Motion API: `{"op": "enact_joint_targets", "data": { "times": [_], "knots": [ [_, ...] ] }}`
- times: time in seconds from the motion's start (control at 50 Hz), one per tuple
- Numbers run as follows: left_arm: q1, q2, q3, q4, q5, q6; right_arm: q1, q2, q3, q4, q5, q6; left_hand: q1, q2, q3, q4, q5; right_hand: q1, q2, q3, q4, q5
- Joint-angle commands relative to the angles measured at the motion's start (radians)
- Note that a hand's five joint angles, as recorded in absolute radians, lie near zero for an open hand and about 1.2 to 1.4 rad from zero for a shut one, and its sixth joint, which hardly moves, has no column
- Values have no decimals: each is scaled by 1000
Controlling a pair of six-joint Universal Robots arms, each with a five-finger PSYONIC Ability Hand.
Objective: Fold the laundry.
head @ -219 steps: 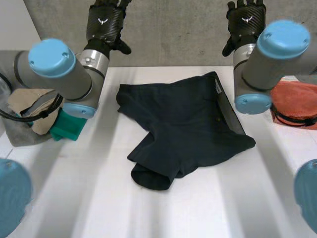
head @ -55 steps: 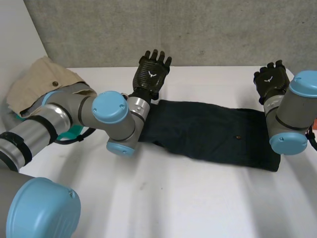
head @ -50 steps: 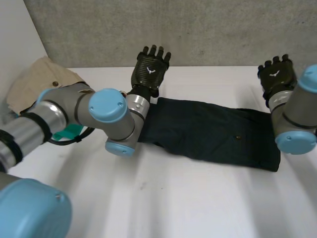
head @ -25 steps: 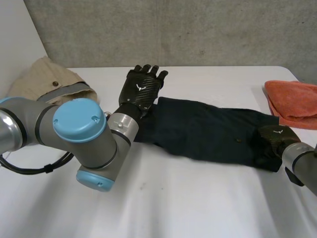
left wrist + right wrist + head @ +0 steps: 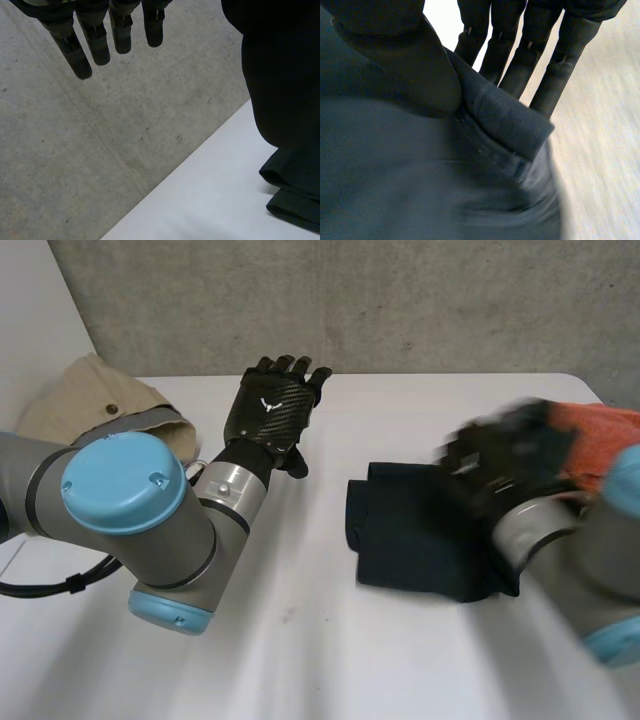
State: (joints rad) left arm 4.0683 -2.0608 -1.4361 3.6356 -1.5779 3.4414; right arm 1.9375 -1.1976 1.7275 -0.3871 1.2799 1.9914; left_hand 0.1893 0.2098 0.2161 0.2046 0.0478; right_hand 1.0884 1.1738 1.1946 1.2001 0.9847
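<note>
Dark navy shorts (image 5: 425, 545) lie right of centre on the smooth white tabletop (image 5: 330, 640), doubled into a squat, thick rectangle with soft rolled edges at the side facing the left arm. Cloth is matte and fine-woven. In the right wrist view one edge ends in a ribbed band. The right hand (image 5: 505, 450) is over the far right part of the packet, its thumb pressed on top of that band with straight fingers beneath, pinching the cloth. The left hand (image 5: 268, 412), with a carbon-weave back, hovers with fingers straight and spread, holding nothing, well apart from the shorts. A crumpled beige garment (image 5: 90, 400) with a small button sits at the far left, a nubby orange towel (image 5: 605, 430) at the far right, and a rough concrete wall (image 5: 400, 300) behind. Half a second ago the shorts lay as one long strip from the left hand to the right. Now the right end is carried over, the strip is about half as long, and the left hand is clear of the cloth.
</note>
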Motion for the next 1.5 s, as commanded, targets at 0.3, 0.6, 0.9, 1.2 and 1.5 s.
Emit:
{"op": "enact_joint_targets", "data": {
  "times": [0.3, 0.6, 0.9, 1.2, 1.5],
  "knots": [
    [-45, -97, 279, -12, -1, -76, 0, -309, 34, 31, -71, 820, -15, -35, -42, -30, -48, -914, -999, -1020, -1026, -985],
    [-198, -332, 597, -388, -4, -205, -189, -59, -267, 430, -62, 1014, 10, -11, -17, -6, -23, -914, -999, -1020, -1026, -985],
    [-190, -538, 711, -725, -80, -78, -189, 342, -473, 611, -39, 844, 30, 10, 3, 15, -3, -914, -999, -1020, -1026, -985],
    [-180, -316, 657, -732, -74, -16, -106, 32, -269, 364, 148, 702, -15, -35, -42, -30, -48, -914, -999, -1020, -1026, -985],
    [-36, 67, 396, -519, 361, -223, 70, -143, 247, 15, 171, 662, 1, -20, -26, -15, -32, -914, -999, -1020, -1026, -985]
  ]
}}
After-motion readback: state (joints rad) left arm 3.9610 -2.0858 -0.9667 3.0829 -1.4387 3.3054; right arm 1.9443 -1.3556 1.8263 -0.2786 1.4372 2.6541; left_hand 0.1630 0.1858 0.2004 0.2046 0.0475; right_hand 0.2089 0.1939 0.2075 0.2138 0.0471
